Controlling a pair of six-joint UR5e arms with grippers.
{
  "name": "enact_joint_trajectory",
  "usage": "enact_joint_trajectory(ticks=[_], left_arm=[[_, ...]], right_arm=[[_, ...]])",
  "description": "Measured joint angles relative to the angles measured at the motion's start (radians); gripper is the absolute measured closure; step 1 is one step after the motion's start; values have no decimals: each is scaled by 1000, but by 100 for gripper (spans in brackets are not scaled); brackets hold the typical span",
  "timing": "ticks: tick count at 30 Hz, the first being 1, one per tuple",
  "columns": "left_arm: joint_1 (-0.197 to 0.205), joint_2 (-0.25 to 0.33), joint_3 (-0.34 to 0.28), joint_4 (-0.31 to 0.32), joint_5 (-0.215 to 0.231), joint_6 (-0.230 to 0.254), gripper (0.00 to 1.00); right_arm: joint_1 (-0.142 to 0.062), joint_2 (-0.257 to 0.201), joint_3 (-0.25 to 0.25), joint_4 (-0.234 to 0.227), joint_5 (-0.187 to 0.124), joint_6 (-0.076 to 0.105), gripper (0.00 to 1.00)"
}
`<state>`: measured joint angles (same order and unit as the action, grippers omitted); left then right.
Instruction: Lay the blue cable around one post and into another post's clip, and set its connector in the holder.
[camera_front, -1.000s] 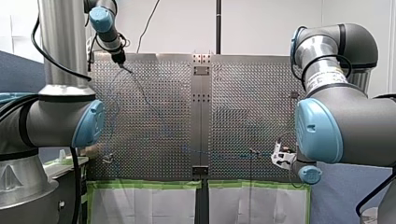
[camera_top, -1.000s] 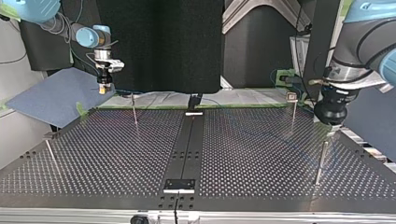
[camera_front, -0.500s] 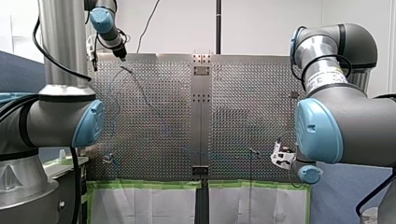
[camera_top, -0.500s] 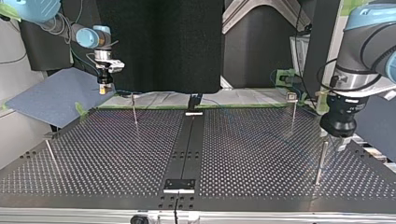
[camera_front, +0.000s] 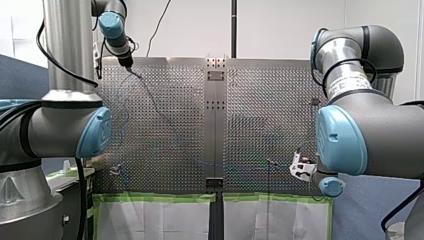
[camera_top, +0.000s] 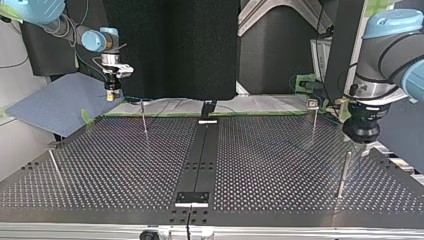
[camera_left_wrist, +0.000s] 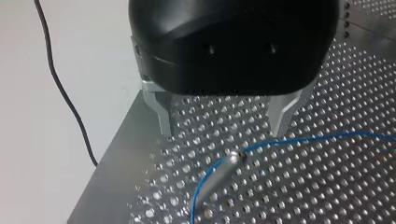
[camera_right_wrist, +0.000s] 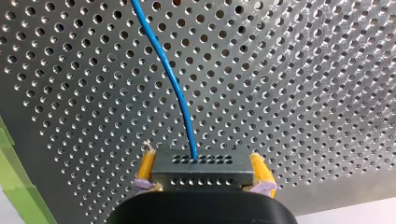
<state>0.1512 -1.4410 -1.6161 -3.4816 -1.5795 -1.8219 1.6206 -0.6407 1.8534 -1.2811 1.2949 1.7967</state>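
Observation:
The thin blue cable (camera_left_wrist: 317, 140) runs across the perforated table and loops around the tip of a metal post (camera_left_wrist: 219, 172). My left gripper (camera_left_wrist: 224, 133) hovers just above that post with its metal fingers (camera_left_wrist: 163, 119) open and nothing between them. In the top view it is my left gripper (camera_top: 360, 141) above the corner post (camera_top: 344, 172) at the right. My right gripper (camera_right_wrist: 201, 184) has its yellow pads (camera_right_wrist: 146, 165) shut on the dark connector block (camera_right_wrist: 201, 168), from which the blue cable (camera_right_wrist: 173, 79) leads away. In the top view my right gripper (camera_top: 110, 96) hangs at the far left.
Three more thin posts (camera_top: 143, 117) (camera_top: 313, 120) (camera_top: 55, 167) stand on the table. A black strip (camera_top: 200, 160) with small brackets runs down its middle. Green tape (camera_front: 160, 197) edges the near side in the front view. A grey-blue sheet (camera_top: 55, 102) lies beside my right gripper.
My left gripper has shifted slightly toward the top view's right beside the corner post, rising and dipping a little, and has stayed open. The right arm has not moved.

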Motion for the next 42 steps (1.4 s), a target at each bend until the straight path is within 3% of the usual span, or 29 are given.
enact_joint_trajectory(ticks=[9, 19, 42], left_arm=[[-4, 0, 0, -35, -32, 16, 0], [-7, 0, 0, -55, -100, 43, 0], [-10, 0, 0, -56, -107, 44, 0]], right_arm=[[0, 0, 0, 0, 0, 4, 100], [0, 0, 0, 2, 0, 4, 100], [0, 0, 0, 3, 0, 3, 100]])
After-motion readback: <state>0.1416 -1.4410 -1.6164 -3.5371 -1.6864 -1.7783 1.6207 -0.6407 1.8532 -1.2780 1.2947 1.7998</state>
